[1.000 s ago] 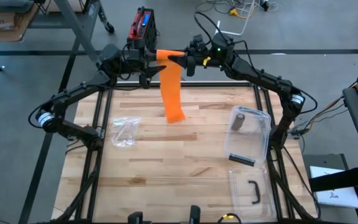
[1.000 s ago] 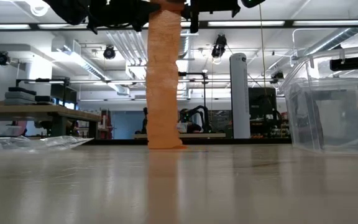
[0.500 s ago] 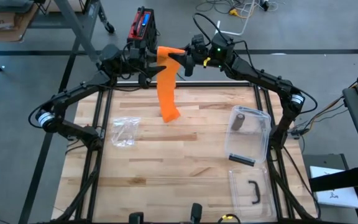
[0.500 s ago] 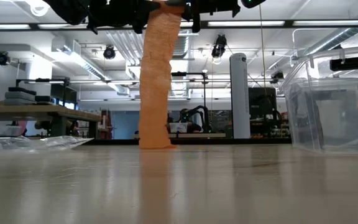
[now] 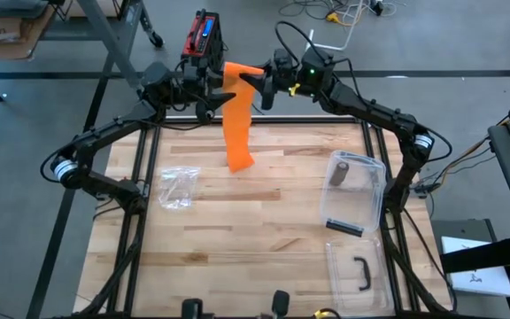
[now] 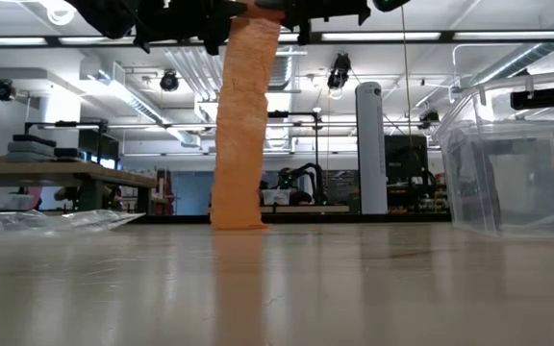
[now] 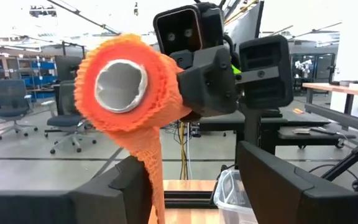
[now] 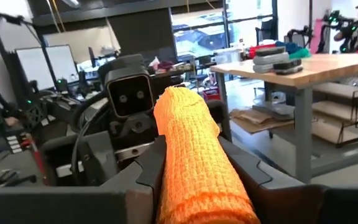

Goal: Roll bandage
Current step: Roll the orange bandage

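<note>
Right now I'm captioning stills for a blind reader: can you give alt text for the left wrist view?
An orange bandage roll, hollow core facing the camera, is gripped by the right gripper, with a loose strip hanging down. The left gripper's dark fingers stand open in the foreground, apart from the roll.

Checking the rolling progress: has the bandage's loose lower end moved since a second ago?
Yes. The orange bandage tail's lower end has shifted toward the left arm's side and the table's far edge, closer to the plastic bag, farther from the clear bin.
</note>
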Available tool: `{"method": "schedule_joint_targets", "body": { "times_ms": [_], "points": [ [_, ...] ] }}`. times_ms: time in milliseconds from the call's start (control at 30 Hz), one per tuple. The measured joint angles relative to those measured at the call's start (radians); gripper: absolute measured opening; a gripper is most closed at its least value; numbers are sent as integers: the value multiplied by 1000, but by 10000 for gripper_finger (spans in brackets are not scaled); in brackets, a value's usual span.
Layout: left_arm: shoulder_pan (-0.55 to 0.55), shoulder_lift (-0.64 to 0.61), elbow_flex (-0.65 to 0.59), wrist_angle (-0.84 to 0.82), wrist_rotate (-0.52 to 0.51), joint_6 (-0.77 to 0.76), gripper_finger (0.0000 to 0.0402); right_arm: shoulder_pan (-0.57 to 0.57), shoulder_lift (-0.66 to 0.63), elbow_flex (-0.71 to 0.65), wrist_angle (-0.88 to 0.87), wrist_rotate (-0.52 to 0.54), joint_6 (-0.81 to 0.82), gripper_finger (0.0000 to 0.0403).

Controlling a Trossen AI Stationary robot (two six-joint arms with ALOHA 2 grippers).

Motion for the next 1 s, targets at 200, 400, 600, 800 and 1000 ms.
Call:
{"method": "schedule_joint_targets", "body": {
  "times_ms": [200,400,600,800,1000],
  "points": [
    [-2,0,0,-1,10,0,213,13,0,0,0,41,-70,100],
    [6,-1,0,-6,10,-6,211,14,0,0,0,41,-82,99],
    [47,-1,0,-5,-12,-89,227,14,0,0,0,41,-109,98],
    [56,-1,0,83,18,-202,248,14,0,0,-7,39,-141,93],
    [56,-1,33,80,48,-242,260,14,-2,0,0,24,-144,96]
  ]
}}
